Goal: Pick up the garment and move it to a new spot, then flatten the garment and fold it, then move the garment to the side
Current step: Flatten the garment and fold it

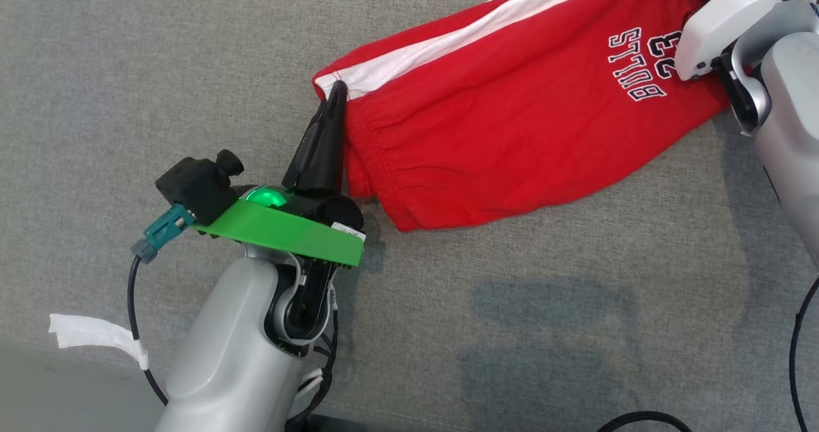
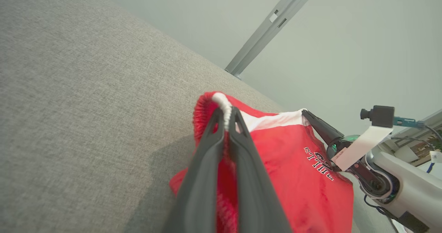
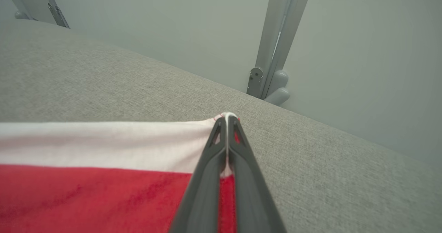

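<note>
The garment (image 1: 512,118), red shorts with a white side stripe (image 1: 473,29) and dark lettering, is lying stretched across the grey cloth surface (image 1: 128,67). Its long axis is running from lower left to upper right in the head view, in line with the stripe. The gathered waistband (image 1: 368,144) is sitting at the left end and the leg opening at the right. The left gripper (image 1: 337,91) is pinching the waistband corner where the stripe ends, fingers closed tight on the cloth. The right gripper (image 3: 227,120) is clamping the opposite stripe corner, tips together with white fabric nipped between them. The stripe edge is pulling fairly straight between the two holds, and the red body is falling away on the robot's side of that line. The left wrist view is suggesting the held edge is raised, but I cannot tell whether the body is clear of the surface. Each arm is nearest its own end, so the carry is looking to depend on both ends travelling together, square to the long axis.
</note>
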You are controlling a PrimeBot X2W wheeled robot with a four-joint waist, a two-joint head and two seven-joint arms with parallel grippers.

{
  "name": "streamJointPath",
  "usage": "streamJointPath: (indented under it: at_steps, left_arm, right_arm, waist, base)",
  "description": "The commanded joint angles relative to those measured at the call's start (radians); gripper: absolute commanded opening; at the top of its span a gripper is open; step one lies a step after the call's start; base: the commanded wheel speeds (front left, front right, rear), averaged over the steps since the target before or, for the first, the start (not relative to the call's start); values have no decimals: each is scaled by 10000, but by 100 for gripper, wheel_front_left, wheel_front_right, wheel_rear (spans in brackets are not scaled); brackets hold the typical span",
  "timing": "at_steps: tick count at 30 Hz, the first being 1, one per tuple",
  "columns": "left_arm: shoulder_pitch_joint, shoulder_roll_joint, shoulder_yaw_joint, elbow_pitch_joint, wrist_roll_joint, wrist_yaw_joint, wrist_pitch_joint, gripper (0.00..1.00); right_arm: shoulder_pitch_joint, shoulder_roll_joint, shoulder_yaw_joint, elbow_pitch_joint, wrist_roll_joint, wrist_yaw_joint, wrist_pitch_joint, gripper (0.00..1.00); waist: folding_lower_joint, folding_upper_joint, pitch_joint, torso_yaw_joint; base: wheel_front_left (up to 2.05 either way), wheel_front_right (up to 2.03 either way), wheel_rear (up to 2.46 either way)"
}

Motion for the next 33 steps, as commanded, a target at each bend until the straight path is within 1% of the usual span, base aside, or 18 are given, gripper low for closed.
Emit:
streamJointPath:
  at_steps: [1,4,5,6,7,8,10,14,18,21,23,24,27,33]
  left_arm:
    - [-206,16,-4,88,220,20,-20,0]
    - [-252,18,122,215,527,20,-20,0]
    - [-265,16,181,215,533,20,-21,10]
    - [-272,18,264,229,567,20,-21,43]
    - [-283,24,320,298,707,20,-21,100]
    - [-271,20,404,374,690,20,-20,100]
    - [-245,20,549,504,700,20,-21,100]
    - [-35,28,980,714,1165,20,-21,100]
    - [349,24,1486,752,1820,20,-20,100]
    - [681,23,1886,626,2392,20,-20,100]
    - [956,26,2198,446,2475,20,-20,100]
    - [1089,24,2255,396,2761,20,-20,100]
    - [1464,28,2447,355,3022,20,-11,100]
    - [1925,24,2619,337,3028,20,-9,100]
  right_arm:
    - [-125,-100,-108,85,-149,-14,-25,0]
    - [-168,-32,-306,125,-318,-14,-25,0]
    - [-203,6,-408,74,-372,-14,-27,0]
    - [-235,36,-542,-8,-420,-14,-27,21]
    - [-218,94,-615,-122,-463,-14,-25,79]
    - [-155,120,-637,-231,-567,-14,-25,100]
    - [1,145,-804,-453,-603,-14,-25,100]
    - [428,225,-1072,-838,-603,-14,-25,100]
    - [1234,361,-1402,-1373,-187,-13,-25,100]
    - [1893,409,-1395,-1652,121,-13,-27,100]
    - [2288,394,-1344,-1825,191,-13,-27,100]
    - [2508,390,-1388,-1837,254,-14,-25,100]
    - [2980,556,-1368,-1749,474,-13,-25,100]
    - [3416,740,-1498,-1296,808,-14,-23,100]
  waist:
    - [-2,0,102,86]
    - [-2,0,120,48]
    - [-2,0,139,13]
    - [-2,0,166,-25]
    - [-2,0,189,-58]
    - [-2,0,195,-89]
    - [-2,0,182,-185]
    - [-2,0,14,-362]
    - [-2,0,-266,-525]
    - [-2,0,-492,-631]
    - [-2,0,-638,-678]
    - [-2,0,-709,-700]
    - [-2,0,-865,-732]
    - [-2,0,-1035,-648]
  base:
    - [0,0,0]
    - [0,0,0]
    - [0,0,0]
    - [0,0,0]
    - [0,0,0]
    - [0,0,0]
    - [0,0,0]
    - [0,0,0]
    - [0,0,0]
    - [0,0,0]
    - [0,0,0]
    - [0,0,0]
    - [0,0,0]
    - [0,0,0]
